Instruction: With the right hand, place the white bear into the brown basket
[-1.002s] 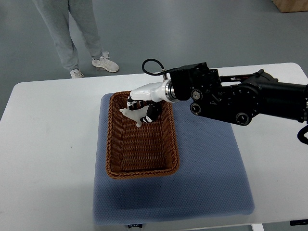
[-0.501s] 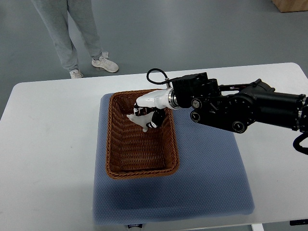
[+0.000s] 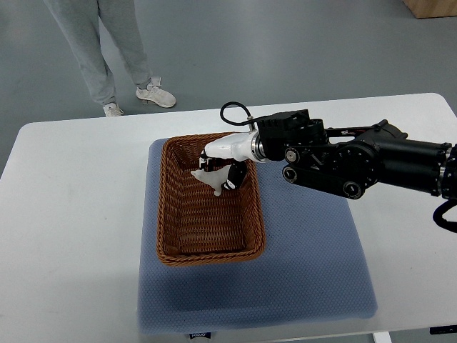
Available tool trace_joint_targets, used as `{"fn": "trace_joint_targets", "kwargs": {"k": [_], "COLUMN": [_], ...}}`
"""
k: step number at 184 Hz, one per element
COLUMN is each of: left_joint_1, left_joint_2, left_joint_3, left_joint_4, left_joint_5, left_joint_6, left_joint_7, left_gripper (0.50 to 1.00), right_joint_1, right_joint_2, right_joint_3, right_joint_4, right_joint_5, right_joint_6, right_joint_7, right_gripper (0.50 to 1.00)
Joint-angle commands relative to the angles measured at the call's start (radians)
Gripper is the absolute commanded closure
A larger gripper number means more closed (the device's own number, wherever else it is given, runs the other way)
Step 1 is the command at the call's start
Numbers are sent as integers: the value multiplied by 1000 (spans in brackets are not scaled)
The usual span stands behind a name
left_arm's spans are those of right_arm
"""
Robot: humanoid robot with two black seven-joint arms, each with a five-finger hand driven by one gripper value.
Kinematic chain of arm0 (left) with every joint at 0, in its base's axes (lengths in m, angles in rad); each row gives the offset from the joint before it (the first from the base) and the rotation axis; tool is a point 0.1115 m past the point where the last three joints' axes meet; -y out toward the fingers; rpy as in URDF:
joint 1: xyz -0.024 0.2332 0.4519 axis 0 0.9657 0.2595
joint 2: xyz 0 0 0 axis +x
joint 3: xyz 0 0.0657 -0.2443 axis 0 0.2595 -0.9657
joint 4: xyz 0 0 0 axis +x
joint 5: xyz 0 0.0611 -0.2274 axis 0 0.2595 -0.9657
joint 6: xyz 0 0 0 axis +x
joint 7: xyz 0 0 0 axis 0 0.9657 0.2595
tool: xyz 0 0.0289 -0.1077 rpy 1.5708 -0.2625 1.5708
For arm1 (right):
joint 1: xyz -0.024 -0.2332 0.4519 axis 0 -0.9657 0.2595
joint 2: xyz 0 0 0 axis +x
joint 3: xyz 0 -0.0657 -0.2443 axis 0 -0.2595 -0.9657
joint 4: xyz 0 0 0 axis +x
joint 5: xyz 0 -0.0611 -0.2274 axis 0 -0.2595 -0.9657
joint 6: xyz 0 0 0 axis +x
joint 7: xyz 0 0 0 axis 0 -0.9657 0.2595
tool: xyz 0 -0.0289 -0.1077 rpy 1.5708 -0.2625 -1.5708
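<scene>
The brown wicker basket [image 3: 171,236] lies on a blue-grey mat in the middle of the white table. My right hand [image 3: 218,171], white with black fingers, reaches in from the right on a bulky black arm and hangs over the basket's far right part. Its fingers are curled around the small white bear [image 3: 206,178], which sits low inside the basket, partly hidden by the fingers. I cannot tell whether the bear touches the basket floor. The left arm does not show.
The blue-grey mat [image 3: 307,271] covers the table's centre. The white table [image 3: 71,229] extends left and right of it. A person in grey trousers and white shoes [image 3: 153,93] stands beyond the table's far edge.
My right hand with the bear has moved slightly right and lower into the basket over the last second. The basket has stayed put.
</scene>
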Motion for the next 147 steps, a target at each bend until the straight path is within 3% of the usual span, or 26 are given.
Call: {"fn": "trace_joint_targets", "kwargs": {"k": [1, 24, 30, 45, 85, 115, 133, 147], "left_joint_1": [1, -1, 1, 1, 1, -1, 1, -1], "left_joint_2": [0, 0, 0, 0, 0, 0, 0, 0], "left_joint_3": [0, 0, 0, 0, 0, 0, 0, 0], "left_joint_4": [0, 0, 0, 0, 3, 0, 0, 0], "left_joint_5": [0, 0, 0, 0, 0, 0, 0, 0], "left_joint_6": [0, 0, 0, 0, 0, 0, 0, 0], "left_joint_7": [0, 0, 0, 0, 0, 0, 0, 0], "left_gripper": [500, 500, 500, 500, 500, 500, 500, 500], "right_joint_1": [3, 10, 13, 24, 98, 92, 35, -45], "right_joint_2": [0, 5, -1, -17, -89, -138, -183, -213], "right_joint_3": [0, 3, 5, 16, 25, 158, 258, 388], "right_joint_4": [1, 7, 10, 25, 32, 21, 10, -1], "right_joint_5": [5, 14, 14, 14, 20, 63, 130, 178], "right_joint_6": [1, 1, 1, 1, 0, 1, -19, -75], "right_joint_7": [0, 1, 1, 1, 34, 43, 41, 43], "right_gripper": [669, 632, 597, 585, 583, 583, 583, 583]}}
